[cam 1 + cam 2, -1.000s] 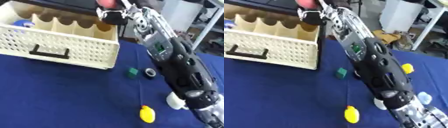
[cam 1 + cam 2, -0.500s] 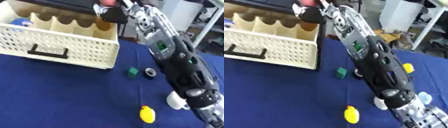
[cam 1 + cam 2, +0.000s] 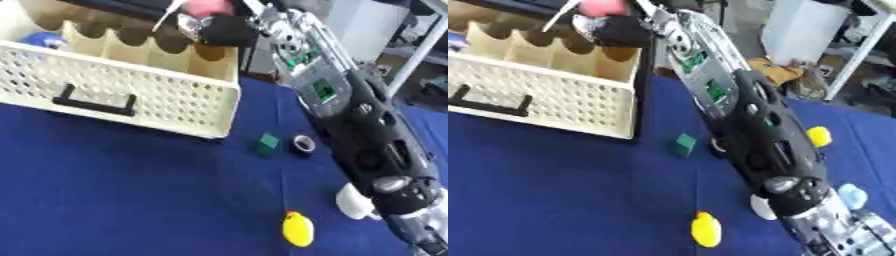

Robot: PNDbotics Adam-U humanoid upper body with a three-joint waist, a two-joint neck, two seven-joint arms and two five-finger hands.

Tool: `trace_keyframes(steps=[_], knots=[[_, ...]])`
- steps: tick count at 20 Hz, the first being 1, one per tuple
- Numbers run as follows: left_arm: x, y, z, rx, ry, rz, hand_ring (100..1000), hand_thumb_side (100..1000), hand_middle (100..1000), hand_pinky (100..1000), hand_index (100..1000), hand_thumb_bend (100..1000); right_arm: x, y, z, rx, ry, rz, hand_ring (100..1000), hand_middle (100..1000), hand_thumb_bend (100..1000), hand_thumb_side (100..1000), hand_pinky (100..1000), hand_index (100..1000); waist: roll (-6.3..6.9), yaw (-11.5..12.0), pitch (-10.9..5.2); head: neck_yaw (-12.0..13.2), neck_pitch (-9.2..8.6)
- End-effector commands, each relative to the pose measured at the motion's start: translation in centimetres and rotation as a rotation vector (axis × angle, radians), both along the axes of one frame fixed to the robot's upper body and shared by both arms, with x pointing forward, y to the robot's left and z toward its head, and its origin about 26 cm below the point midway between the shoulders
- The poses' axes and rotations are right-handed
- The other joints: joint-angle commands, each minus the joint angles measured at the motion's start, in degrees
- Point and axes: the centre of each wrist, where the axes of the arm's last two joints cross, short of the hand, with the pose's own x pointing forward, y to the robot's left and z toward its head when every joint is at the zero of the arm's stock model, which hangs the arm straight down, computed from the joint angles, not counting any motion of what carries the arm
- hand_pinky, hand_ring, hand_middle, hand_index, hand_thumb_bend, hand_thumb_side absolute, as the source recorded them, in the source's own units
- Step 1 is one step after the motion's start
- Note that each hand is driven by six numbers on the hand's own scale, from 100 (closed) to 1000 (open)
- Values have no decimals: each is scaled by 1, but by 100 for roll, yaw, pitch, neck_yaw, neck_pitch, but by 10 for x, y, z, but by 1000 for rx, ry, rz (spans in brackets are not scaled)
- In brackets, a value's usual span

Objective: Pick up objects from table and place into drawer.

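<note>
Fingers of the right hand (image 3: 219, 27) open beside a pink object (image 3: 206, 7) above the far right compartment of the cream perforated drawer (image 3: 131, 95). On the blue table (image 3: 131, 190) lie a green block (image 3: 267, 143), a dark ring (image 3: 303, 144) and a yellow duck (image 3: 297, 229).

I see the drawer (image 3: 131, 95) at the far left corner of the surface (image 3: 114, 200), my right hand (image 3: 223, 27) above its far right compartment. Right of the drawer lie a cube (image 3: 268, 143) and a ring (image 3: 304, 144) side by side; a duck-shaped toy (image 3: 297, 229) sits toward the near edge.
</note>
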Motion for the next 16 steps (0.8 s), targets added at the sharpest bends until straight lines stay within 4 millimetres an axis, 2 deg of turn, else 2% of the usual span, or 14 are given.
trace_keyframes(steps=[1, 9, 11, 14, 16], knots=[[-3, 1, 6, -3, -22, 2, 815, 1000, 826, 600, 881, 100, 4, 7, -9, -19, 49, 36, 740, 618, 465, 735, 599, 878, 38, 22, -96, 16, -12], [-3, 2, 3, -1, -5, 3, 815, 1000, 826, 598, 881, 100, 2, 8, -8, -9, 52, 42, 743, 626, 470, 752, 601, 875, 19, -35, -195, 40, 33], [-3, 3, 2, -4, 5, 5, 816, 1000, 826, 599, 880, 100, 1, 11, -7, -11, 63, 64, 729, 605, 455, 755, 585, 842, 39, -82, -276, 69, 103], [-3, 3, 1, -8, 14, 3, 816, 1000, 826, 601, 880, 100, -6, 19, -7, -5, 76, 110, 688, 525, 426, 732, 548, 764, 54, -161, -410, 117, 206], [-3, 3, 2, -10, 16, -1, 816, 1000, 826, 602, 880, 100, -10, 24, -8, -6, 90, 131, 694, 533, 440, 732, 554, 775, 54, -190, -487, 146, 242]])
